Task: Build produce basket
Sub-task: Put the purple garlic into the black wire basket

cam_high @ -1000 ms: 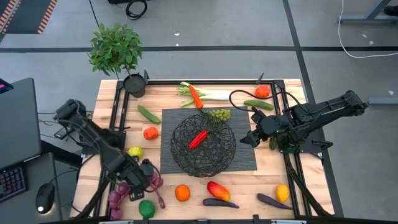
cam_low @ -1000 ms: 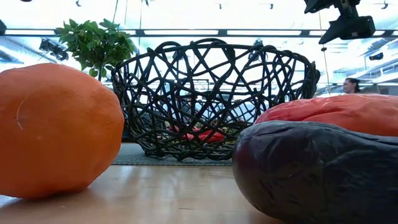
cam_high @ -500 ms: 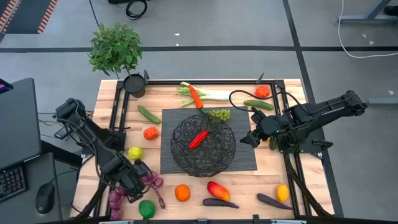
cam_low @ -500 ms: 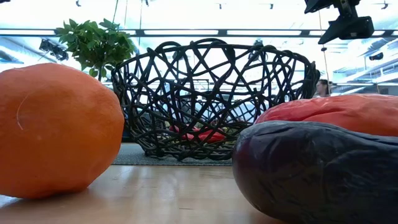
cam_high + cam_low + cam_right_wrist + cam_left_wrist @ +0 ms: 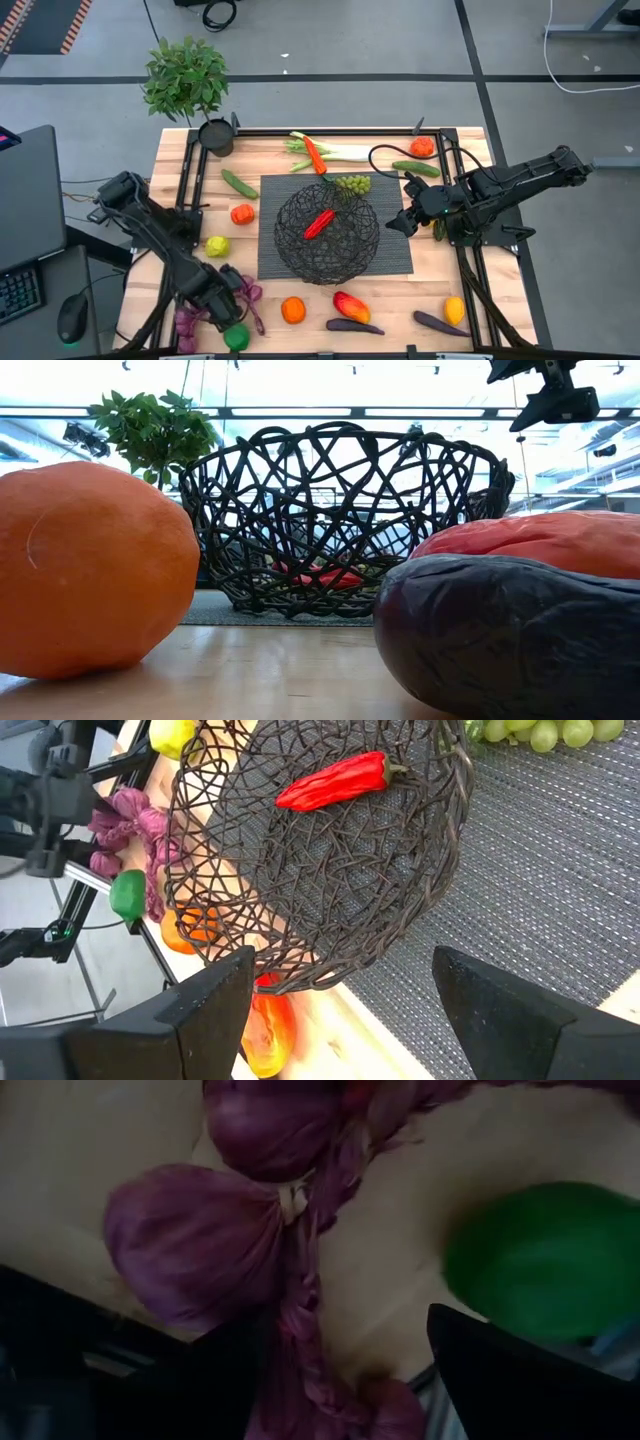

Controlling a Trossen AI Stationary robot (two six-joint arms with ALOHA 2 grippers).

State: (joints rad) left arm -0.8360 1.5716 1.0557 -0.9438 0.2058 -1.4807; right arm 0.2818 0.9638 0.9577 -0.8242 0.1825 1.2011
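The black wire basket (image 5: pixel 327 232) stands on a grey mat (image 5: pixel 395 255) at the table's middle, with a red pepper (image 5: pixel 319 222) lying inside it. Produce lies scattered around it. My left gripper (image 5: pixel 222 303) is open at the near left, pointing down over a purple braided bunch of bulbs (image 5: pixel 190 320) that lies on the wood. In the left wrist view its fingers stand on either side of the bunch's braided stem (image 5: pixel 300 1350), with a green lime (image 5: pixel 540 1260) beside them. My right gripper (image 5: pixel 398 222) hangs open above the mat, right of the basket (image 5: pixel 320 860). My left gripper comes down from above with one finger (image 5: pixel 235 1380) close against the purple bunch's braided stem (image 5: pixel 305 1295) and the other well clear of it. I cannot tell whether it touches the stem. The bunch lies flat on the table.
Near edge: an orange (image 5: pixel 292 310), a red-yellow pepper (image 5: pixel 350 305), two eggplants (image 5: pixel 355 325) and a lemon (image 5: pixel 454 310). Far side: a leek (image 5: pixel 335 152), grapes (image 5: pixel 352 183), cucumbers (image 5: pixel 239 182), tomatoes (image 5: pixel 422 147) and a potted plant (image 5: pixel 215 135). Black frame rails line both sides.
My left gripper has come down and moved toward the table's near edge, over the purple bunch, and its wrist has rolled. My right arm has kept still.
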